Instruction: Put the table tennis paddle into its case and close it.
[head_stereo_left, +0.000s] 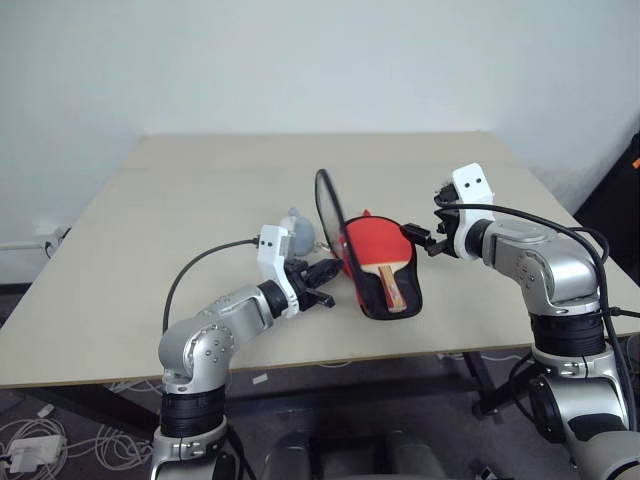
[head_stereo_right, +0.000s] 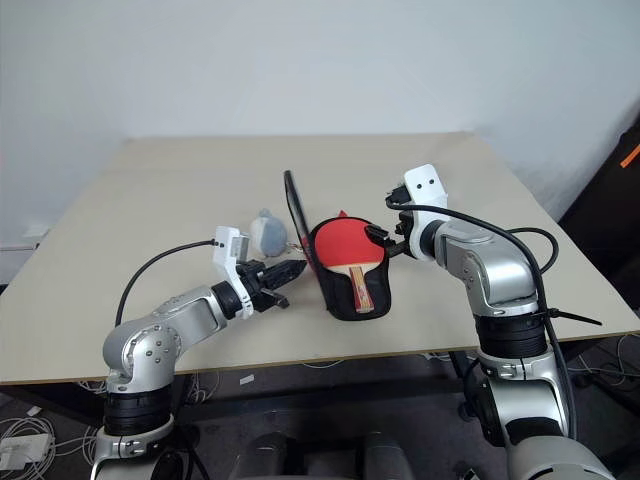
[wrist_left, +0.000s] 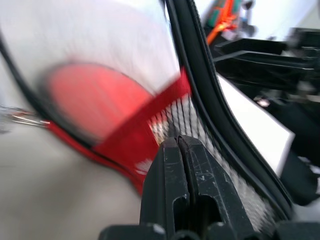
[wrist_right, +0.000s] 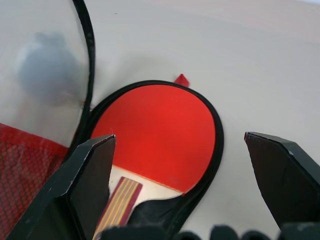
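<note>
Lying on the light wooden table (head_stereo_left: 150, 250), near its front edge: the case (head_stereo_right: 340, 295), unzipped, lower half flat, lid half standing nearly upright along its left side. Left of the lid, a blurred greyish-white round thing (head_stereo_right: 268, 232), kind not clear. Further left and nearer, left gripper (head_stereo_right: 292, 271) level, pointing right at the lid's lower edge, fingers (wrist_left: 180, 175) pressed together, tips right against the mesh and zipper trim; grip on fabric not clear. Resting face up inside the lower half: the table tennis paddle (wrist_right: 155, 132), red face far, wooden handle toward the near edge. On the right, right gripper (head_stereo_left: 425, 236) hanging just above the case's right rim, fingers (wrist_right: 85, 175) spread wide, holding nothing.
</note>
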